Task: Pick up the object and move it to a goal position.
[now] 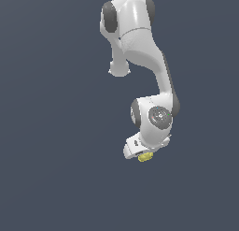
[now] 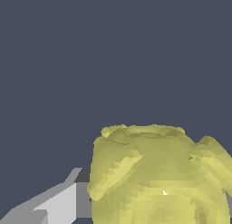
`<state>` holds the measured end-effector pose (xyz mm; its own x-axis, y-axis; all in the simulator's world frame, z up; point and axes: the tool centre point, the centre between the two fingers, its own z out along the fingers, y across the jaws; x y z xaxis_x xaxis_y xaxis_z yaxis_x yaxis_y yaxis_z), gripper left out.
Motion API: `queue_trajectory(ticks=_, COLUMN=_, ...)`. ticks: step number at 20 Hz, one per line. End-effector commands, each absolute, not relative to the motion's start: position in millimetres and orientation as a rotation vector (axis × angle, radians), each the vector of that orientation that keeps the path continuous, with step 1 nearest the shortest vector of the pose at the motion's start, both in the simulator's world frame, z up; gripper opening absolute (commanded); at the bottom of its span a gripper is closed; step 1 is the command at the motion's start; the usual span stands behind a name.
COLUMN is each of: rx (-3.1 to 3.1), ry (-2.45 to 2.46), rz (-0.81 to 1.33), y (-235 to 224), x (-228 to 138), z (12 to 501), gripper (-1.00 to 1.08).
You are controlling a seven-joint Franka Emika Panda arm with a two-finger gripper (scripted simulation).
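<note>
Pale-yellow lumpy object sits at the tip of the white gripper, partly tucked under it | wrist view: object fills the near frame, one grey finger touching its side | gripper clenched on the object | plain dark-grey background all round

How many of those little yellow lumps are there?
1. The yellow lump sits right under the white gripper at the arm's tip; others could be hidden behind the arm.
</note>
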<state>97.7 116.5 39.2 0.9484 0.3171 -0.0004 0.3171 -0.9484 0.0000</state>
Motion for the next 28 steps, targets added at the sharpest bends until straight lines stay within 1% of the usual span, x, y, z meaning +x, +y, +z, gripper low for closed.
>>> queue_trajectory(ticks=1, rx=3.101, ry=0.505, rz=0.0, y=116.1, x=97.4, z=39.7, gripper=-1.0)
queue_trajectory(ticks=8, rx=3.101, ry=0.504, rz=-0.001, y=107.1, x=90.6, z=42.7, gripper=-1.0)
queue_trajectory(ticks=15, rx=3.101, ry=0.504, rz=-0.001, y=85.6, x=73.5, z=51.0, gripper=-1.0)
queue_trajectory(ticks=21, rx=3.101, ry=0.504, rz=-0.001, y=54.1, x=48.7, z=63.1, gripper=-1.0)
queue_trajectory(ticks=28, rx=3.101, ry=0.503, rz=0.0, y=7.3, x=12.3, z=81.2, gripper=-1.0)
